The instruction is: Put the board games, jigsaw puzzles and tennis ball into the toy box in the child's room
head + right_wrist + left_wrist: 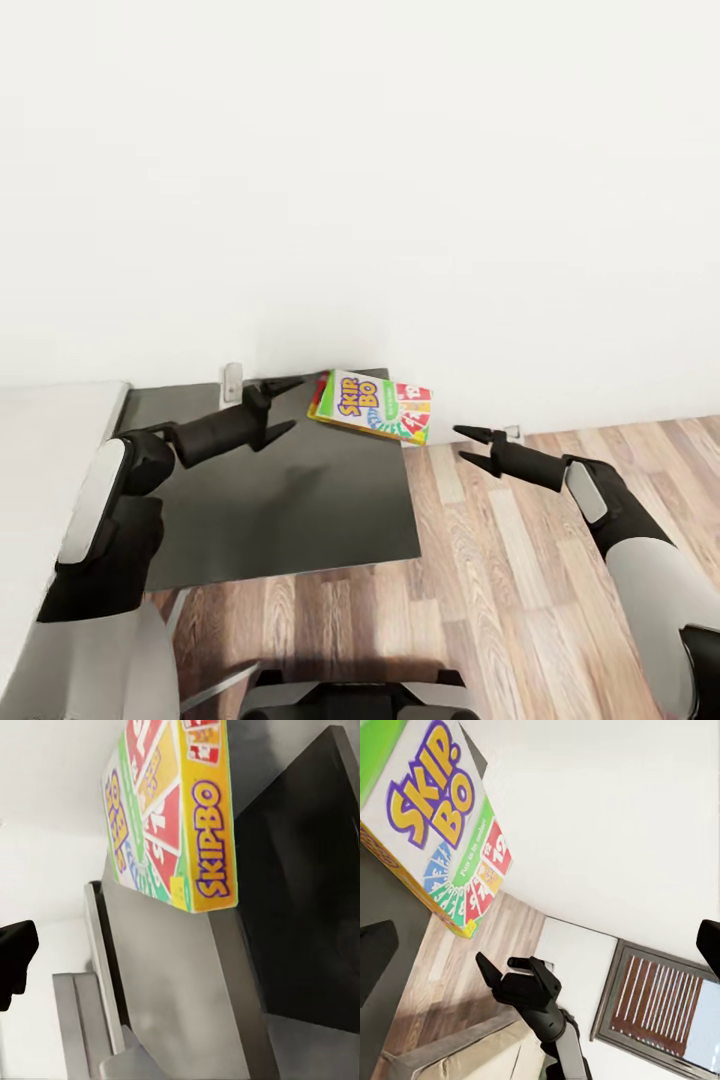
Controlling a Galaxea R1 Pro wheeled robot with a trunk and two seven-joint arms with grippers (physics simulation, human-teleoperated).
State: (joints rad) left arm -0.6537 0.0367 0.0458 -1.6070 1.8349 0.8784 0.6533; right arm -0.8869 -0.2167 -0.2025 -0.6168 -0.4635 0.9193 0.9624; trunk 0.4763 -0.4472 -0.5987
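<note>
On the dark grey desk section (pixel 280 500), the green-white-red SKIP-BO box (pixel 372 405) was flanked by both spread-fingered grippers, left (pixel 283 405) and right (pixel 468 447), pickup apparently pending.

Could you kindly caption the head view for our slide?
Open left gripper and right gripper flank the SKIP-BO box overhanging the dark desk's corner.

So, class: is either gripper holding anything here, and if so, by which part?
Nothing is held. The left gripper and right gripper are both open, apart from the SKIP-BO box on the dark desk.
</note>
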